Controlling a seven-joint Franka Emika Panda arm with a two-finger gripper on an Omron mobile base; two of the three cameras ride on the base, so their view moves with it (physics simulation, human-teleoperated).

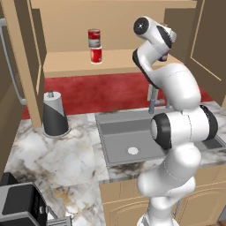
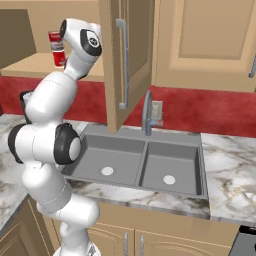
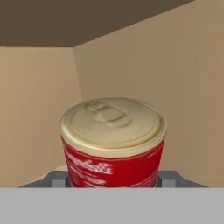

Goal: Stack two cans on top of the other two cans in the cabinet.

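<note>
Inside the tan cabinet [image 1: 70, 62], a red-and-grey tin [image 1: 94, 38] stands stacked on the red tin with a white band [image 1: 96, 54] at the shelf's left. My arm reaches into the cabinet's right side. Its wrist hides the hand in both base views. A sliver of the dark blue tin [image 1: 164, 57] peeks out below the wrist. In the hand view my gripper [image 3: 111, 179] is shut on a second red tin with a cream lid [image 3: 113, 144], a fingertip [image 3: 56, 178] pressing each side. What lies under this tin is hidden.
The open cabinet door [image 2: 129, 55] hangs close to the right of my arm. Below are the double sink [image 2: 135, 165] and its faucet [image 2: 147, 112]. A paper towel holder [image 1: 54, 114] stands on the marble counter [image 1: 57, 154] at left.
</note>
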